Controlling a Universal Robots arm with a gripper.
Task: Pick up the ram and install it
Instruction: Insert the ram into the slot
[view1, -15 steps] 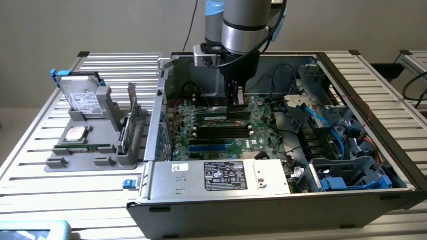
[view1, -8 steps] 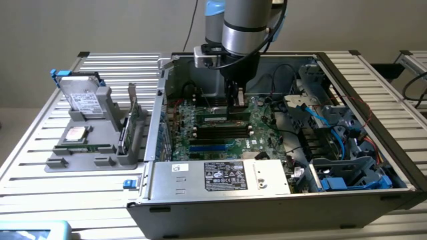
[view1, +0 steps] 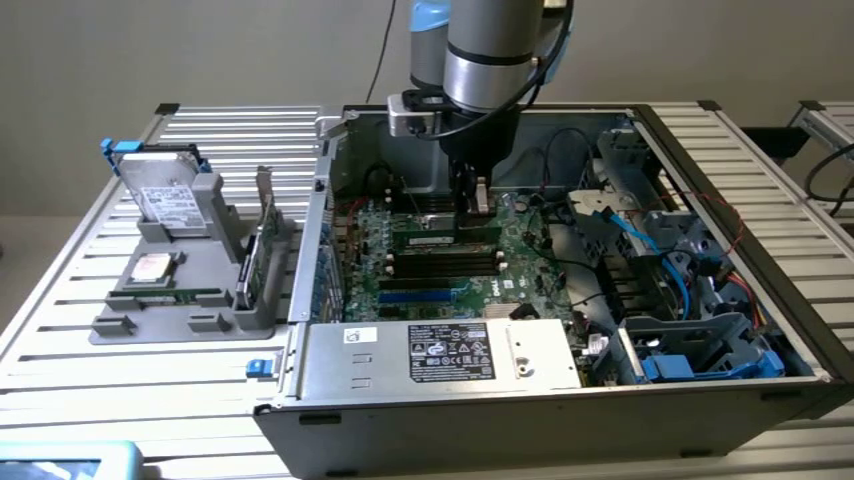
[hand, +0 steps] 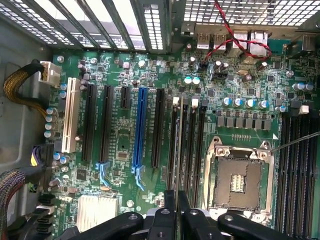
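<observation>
Pincer (view1: 475, 205) on a grey robot arm reaches straight down into an open computer case (view1: 534, 430), which lies on its side on a slatted metal table (view1: 80, 390). Seen from the wrist, the pincer (hand: 176, 196) has its two dark fingers drawn almost together, with just a thin sliver between them. It appears to be pinching the upper edge of the ram (view1: 434, 241), though the contact itself is hidden.

Inside the case, a green motherboard (view1: 363, 295) covers the floor. The wrist view looks down on the same motherboard (hand: 120, 135). A row of long black memory slots (hand: 187, 150) runs away from the fingertips, and a square processor socket (hand: 240, 182) sits just beside them.

At the exterior view's left, just beside the case, a grey holder tray (view1: 147, 325) sits on the table. It carries an upright silver hard drive (view1: 167, 195) and a taller green expansion card (view1: 264, 230).

The ram is a slim green stick with a pale label. It stands on edge directly under the pincer, lined up along the memory slots (view1: 441, 266).

As a judgement of progress, the pickup looks done and the ram has been brought into the case, to the slots. Whether it is pressed fully home, with the end latches closed, cannot be told.
</observation>
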